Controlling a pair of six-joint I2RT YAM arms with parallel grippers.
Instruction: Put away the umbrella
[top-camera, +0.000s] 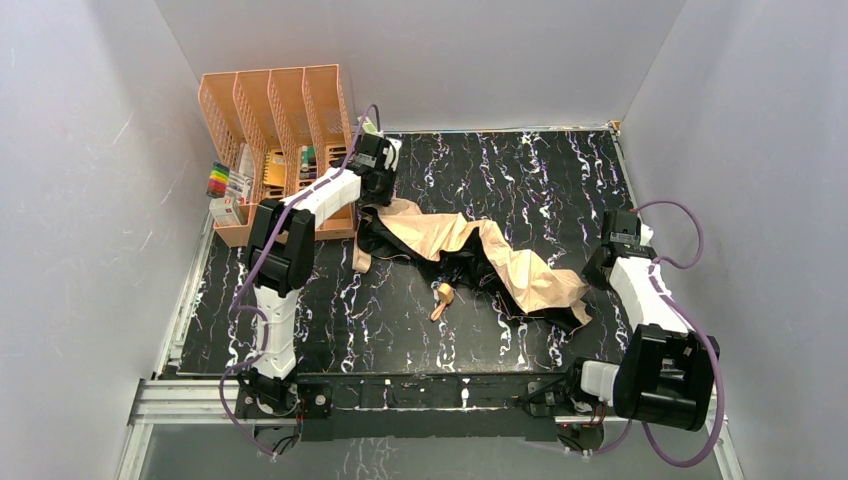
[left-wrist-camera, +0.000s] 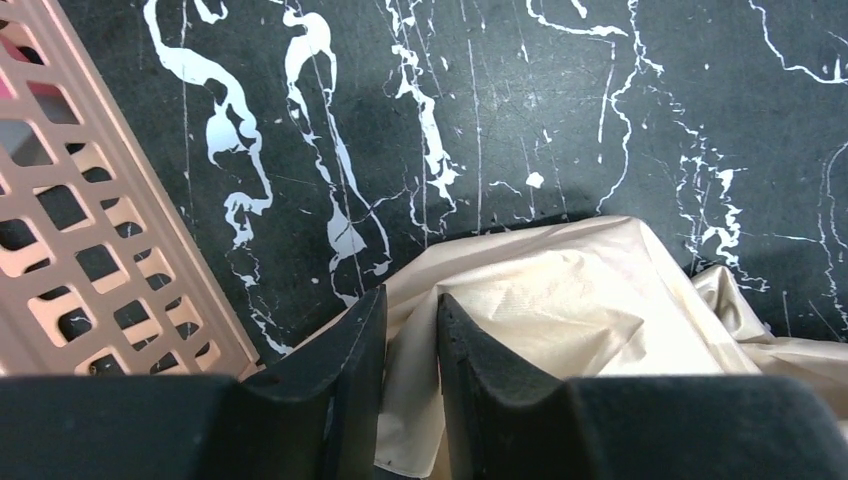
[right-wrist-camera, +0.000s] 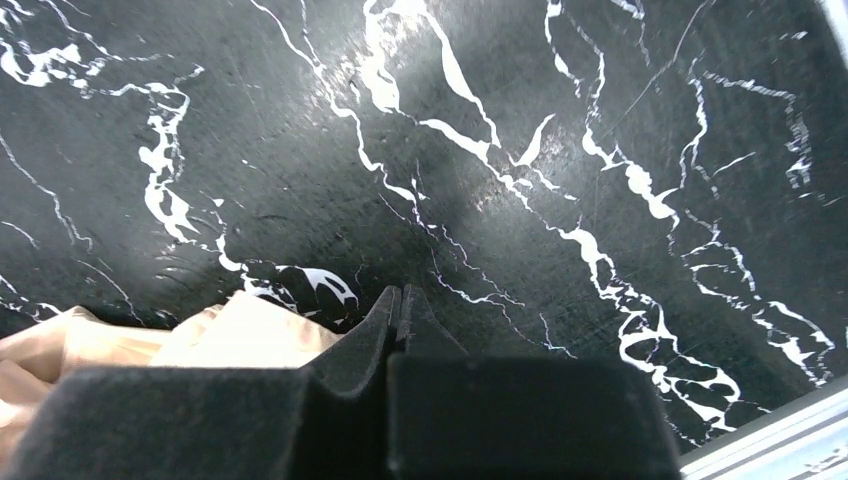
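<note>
Top view: the umbrella (top-camera: 470, 250) lies unfurled across the middle of the worktop (top-camera: 540, 170), 1 end beside the organizer (top-camera: 270, 110).

Left wrist: the left tool (left-wrist-camera: 412, 300) has its 2 fingers (left-wrist-camera: 350, 340) narrowly apart over umbrella fabric; I cannot tell whether it grips.

Right wrist: the right tool (right-wrist-camera: 400, 295) is clenched on nothing, with fabric just beside it.

A peach-orange slotted organizer (top-camera: 275, 110) stands just left of my left hand (left-wrist-camera: 410, 305), its lattice wall close by. Farther left of it, coloured markers (top-camera: 218, 180) and a small box (top-camera: 228, 211) sit together. The black, white-veined surface (right-wrist-camera: 560, 150) spreads beneath.
</note>
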